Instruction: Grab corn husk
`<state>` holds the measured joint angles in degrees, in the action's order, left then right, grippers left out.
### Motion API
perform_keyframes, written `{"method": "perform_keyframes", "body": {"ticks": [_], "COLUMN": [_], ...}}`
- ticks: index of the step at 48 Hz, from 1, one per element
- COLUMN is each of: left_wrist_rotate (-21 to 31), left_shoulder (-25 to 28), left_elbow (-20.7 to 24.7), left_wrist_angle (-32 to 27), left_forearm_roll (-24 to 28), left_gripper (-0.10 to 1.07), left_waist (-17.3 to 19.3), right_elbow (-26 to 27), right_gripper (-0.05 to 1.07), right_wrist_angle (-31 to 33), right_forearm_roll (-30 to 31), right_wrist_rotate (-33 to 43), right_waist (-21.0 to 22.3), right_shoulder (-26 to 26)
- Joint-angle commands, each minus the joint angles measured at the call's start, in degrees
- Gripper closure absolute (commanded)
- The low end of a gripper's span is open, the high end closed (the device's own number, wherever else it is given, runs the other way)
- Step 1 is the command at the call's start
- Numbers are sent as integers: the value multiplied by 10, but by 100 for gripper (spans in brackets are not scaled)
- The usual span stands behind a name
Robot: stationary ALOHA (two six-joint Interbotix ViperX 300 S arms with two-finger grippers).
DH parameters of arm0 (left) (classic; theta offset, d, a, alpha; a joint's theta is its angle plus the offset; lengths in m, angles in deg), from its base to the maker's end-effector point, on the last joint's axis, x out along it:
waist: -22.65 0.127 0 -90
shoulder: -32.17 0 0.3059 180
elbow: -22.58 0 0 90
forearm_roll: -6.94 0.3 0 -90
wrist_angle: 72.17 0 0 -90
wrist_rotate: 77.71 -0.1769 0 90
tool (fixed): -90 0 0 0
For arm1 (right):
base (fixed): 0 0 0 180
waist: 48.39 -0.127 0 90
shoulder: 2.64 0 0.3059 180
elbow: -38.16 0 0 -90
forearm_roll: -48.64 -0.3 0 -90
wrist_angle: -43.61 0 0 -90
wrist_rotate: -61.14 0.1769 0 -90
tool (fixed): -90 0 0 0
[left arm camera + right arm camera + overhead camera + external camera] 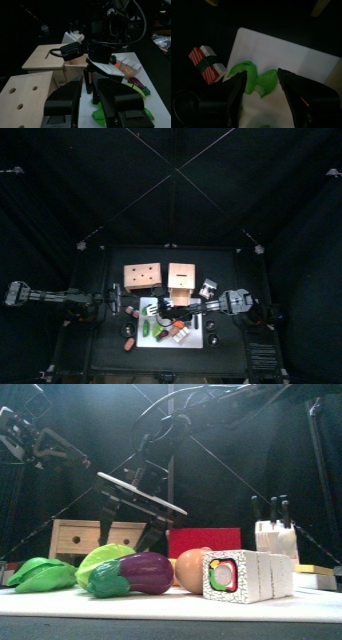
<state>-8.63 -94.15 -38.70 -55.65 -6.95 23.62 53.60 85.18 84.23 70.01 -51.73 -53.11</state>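
Green is the colour to find: from above, small green pieces, the corn husk [158,328] among them, lie on the white mat [197,342] that covers part of the black bench [107,338], with red and orange toy foods at the mat's left side. Two pale wooden blocks [142,276] stand behind the mat. The left arm reaches in from the left and stops short of the mat; the right arm reaches in from the right, its claw [181,309] over the mat's rear half.

At bench height, a row of toy food fills the front: the glossy green plastic corn husk leaves [43,573] at far left, a pale green lettuce-like piece [102,559] beside them, a purple plastic eggplant [139,573], an orange egg-shaped piece [194,568], and a white sushi-roll block [241,576]. A red box [203,541] and a white knife block with black handles [274,534] stand behind. The right arm hangs above the row.

The left wrist camera shows the left claw [93,97] with its jaws apart and nothing between them, close to the mat, the other arm beyond it.

The right wrist camera looks down on the mat: the right claw [261,85] is released, jaws spread wide, with the two green husk leaves [266,82] lying just below between them, not gripped. A red-and-white striped block [208,62] lies off the mat's edge.
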Motion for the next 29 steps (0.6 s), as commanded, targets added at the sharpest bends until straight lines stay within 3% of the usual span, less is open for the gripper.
{"method": "perform_keyframes", "body": {"ticks": [1, 13, 20, 29], "left_wrist_rotate": [1, 1, 0, -2], "left_shoulder": [1, 1, 0, -18], "left_elbow": [9, 8, 3, -11], "left_wrist_angle": [3, 2, 0, -15], "left_forearm_roll": [1, 0, 1, 2], "left_gripper": [30, 30, 30, 30], "left_waist": [-1, -1, -1, 2], "right_elbow": [33, 77, 74, 69], "right_gripper": [16, 16, 16, 16], "right_wrist_angle": [12, 65, 69, 69], "right_forearm_roll": [-6, -53, -126, -164], "right_wrist_rotate": [-28, -174, -296, -348], "right_waist": [-1, 1, 2, 9], "right_shoulder": [-31, -40, -43, -29]}}
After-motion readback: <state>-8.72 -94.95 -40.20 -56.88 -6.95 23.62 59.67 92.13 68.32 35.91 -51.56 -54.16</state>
